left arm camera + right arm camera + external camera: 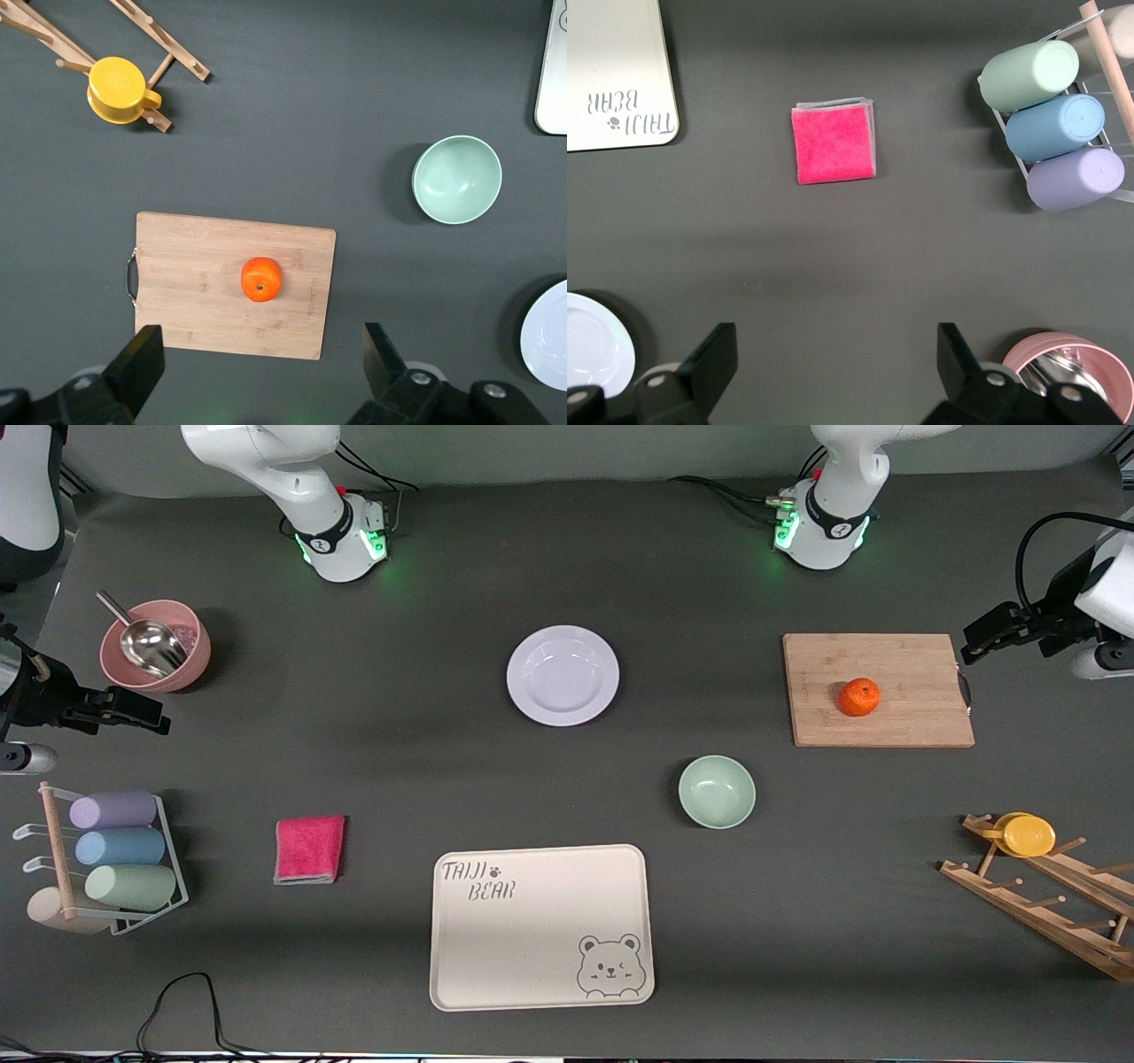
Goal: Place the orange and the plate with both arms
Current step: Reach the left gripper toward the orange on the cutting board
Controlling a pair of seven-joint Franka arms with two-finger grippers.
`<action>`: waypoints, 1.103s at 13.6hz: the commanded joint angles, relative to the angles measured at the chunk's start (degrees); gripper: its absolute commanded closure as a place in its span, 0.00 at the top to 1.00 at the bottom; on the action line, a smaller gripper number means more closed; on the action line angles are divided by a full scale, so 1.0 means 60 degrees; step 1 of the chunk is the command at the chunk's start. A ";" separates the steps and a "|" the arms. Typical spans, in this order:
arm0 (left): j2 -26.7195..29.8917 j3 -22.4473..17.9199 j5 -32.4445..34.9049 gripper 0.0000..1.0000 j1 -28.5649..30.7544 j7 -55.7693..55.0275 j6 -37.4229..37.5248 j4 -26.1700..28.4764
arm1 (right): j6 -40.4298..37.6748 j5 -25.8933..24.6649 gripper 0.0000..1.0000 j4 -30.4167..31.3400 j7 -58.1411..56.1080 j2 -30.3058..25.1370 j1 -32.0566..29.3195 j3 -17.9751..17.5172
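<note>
The front view looks down from high across the table (567, 540), facing both robot bases along the top edge and taking in the whole surface. The left wrist view looks straight down from high over the cutting board (235, 283), near the left arm's end; it shares the orange (261, 279), green bowl (456, 179) and plate (547, 336) with the front view. The right wrist view looks straight down near the right arm's end, sharing the pink cloth (833, 142) and the plate.
</note>
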State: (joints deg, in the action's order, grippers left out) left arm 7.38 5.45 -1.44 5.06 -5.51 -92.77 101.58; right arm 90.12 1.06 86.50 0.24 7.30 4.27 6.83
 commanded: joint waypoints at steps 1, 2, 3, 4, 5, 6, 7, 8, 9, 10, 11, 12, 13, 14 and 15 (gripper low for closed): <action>-0.0088 -0.0030 0.0005 1.00 -0.0067 0.0156 0.0271 -0.0202 | 0.0156 -0.0060 1.00 0.0349 0.0063 -0.0338 0.0123 0.0063; -0.0117 -0.0030 0.0005 1.00 -0.0067 0.0156 0.0271 -0.0215 | 0.0142 -0.0060 1.00 0.0320 0.0063 -0.0338 0.0123 0.0034; -0.0161 -0.0030 0.0005 1.00 -0.0053 0.0156 0.0271 -0.0201 | 0.0141 -0.0075 1.00 0.0335 0.0063 -0.0338 0.0123 0.0034; -0.0219 -0.0030 0.0005 1.00 -0.0053 0.0156 0.0257 -0.0201 | 0.0127 -0.0075 1.00 0.0349 0.0063 -0.0352 0.0109 0.0048; -0.0278 -0.0030 0.0020 1.00 -0.0082 0.0156 0.0286 -0.0157 | 0.0112 -0.0075 1.00 0.0335 0.0063 -0.0352 0.0123 0.0063; -0.0409 0.0028 0.0252 1.00 -0.0154 0.0156 0.0590 0.0003 | 0.0112 -0.0075 1.00 0.0335 0.0063 -0.0352 0.0123 0.0063; -0.0468 0.0131 0.0544 1.00 -0.0344 -0.0033 0.0666 0.0352 | 0.0112 -0.0075 1.00 0.0335 0.0063 -0.0352 0.0123 0.0063; -0.0454 0.0132 0.0663 1.00 -0.0346 -0.0049 0.0217 0.0921 | 0.0098 -0.0075 1.00 0.0349 0.0063 -0.0352 0.0109 0.0063; -0.0425 0.0117 0.0665 1.00 -0.0244 -0.0049 -0.0541 0.1623 | 0.0112 -0.0075 1.00 0.0349 0.0063 -0.0352 0.0109 0.0063; -0.0367 0.0073 0.0665 1.00 -0.0229 -0.0035 -0.1347 0.2326 | 0.0098 -0.0060 1.00 0.0349 0.0077 -0.0367 0.0123 0.0034; -0.0308 0.0059 0.0679 1.00 -0.0214 -0.0035 -0.2152 0.2986 | 0.0097 -0.0060 1.00 0.0465 0.0077 -0.0541 0.0239 0.0019; -0.0250 0.0000 0.0679 1.00 -0.0199 -0.0035 -0.2972 0.3674 | 0.0141 -0.0060 1.00 0.0873 0.0077 -0.0891 0.0400 0.0034; -0.0119 0.0000 0.0679 1.00 -0.0083 -0.0049 -0.3793 0.4449 | 0.0315 -0.0060 1.00 0.1413 0.0092 -0.1329 0.0445 0.0019; 0.0057 0.0000 0.0679 1.00 -0.0038 -0.0122 -0.4598 0.5197 | 0.0448 -0.0060 1.00 0.1767 0.0280 -0.1667 0.0576 0.0005; 0.0073 0.0000 0.0679 1.00 -0.0009 -0.0210 -0.5375 0.5784 | 0.0449 -0.0060 1.00 0.2046 0.0906 -0.1961 0.0809 0.0005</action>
State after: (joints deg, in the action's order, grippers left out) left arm 3.62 5.51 1.83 4.60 -5.54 -117.39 127.22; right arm 90.53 1.09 91.48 1.23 2.33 6.81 6.75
